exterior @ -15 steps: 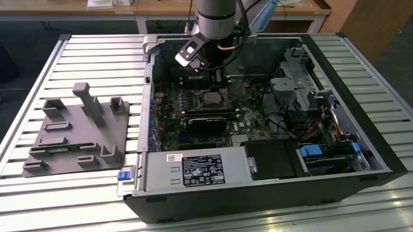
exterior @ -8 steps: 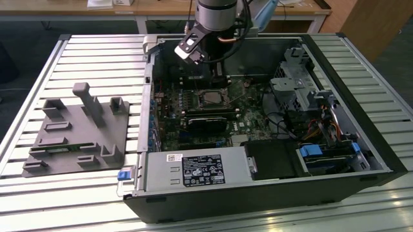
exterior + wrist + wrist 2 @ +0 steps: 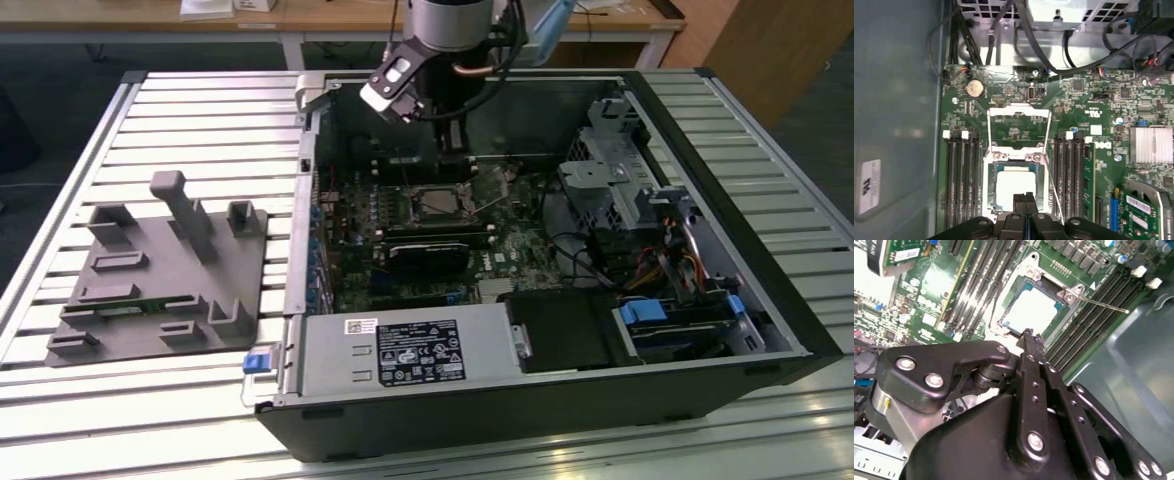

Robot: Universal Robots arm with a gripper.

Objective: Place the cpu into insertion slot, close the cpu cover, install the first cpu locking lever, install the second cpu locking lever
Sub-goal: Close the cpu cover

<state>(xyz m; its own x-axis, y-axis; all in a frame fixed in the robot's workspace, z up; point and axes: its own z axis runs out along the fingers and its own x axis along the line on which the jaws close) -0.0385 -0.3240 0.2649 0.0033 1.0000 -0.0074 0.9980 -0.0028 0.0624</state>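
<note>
The black metal gripper [image 3: 1025, 196], its two fingers pressed together with nothing between them, points down at one edge of the small square silver-grey cpu [image 3: 1013, 186]. The cpu lies seated in the black-rimmed square insertion slot [image 3: 1016, 165] on the green motherboard [image 3: 1079, 115]. The thin silver metal-frame cpu cover [image 3: 1019, 112] is swung open, off the chip. A thin wire lever [image 3: 1104, 303] juts out beside the socket.

Open overhead, straight down onto cpu [image 3: 1014, 186]; closed gripper [image 3: 1025, 196] in that gap, just above it. Hemmed on two sides by low memory slots [image 3: 961, 180]. At one end: flipped-open cpu cover [image 3: 1019, 125], then cable bundle [image 3: 968, 42]. Thin lever [image 3: 1104, 304] jutting out over slots. Case wall [image 3: 899, 125] near, beyond slots.
</note>
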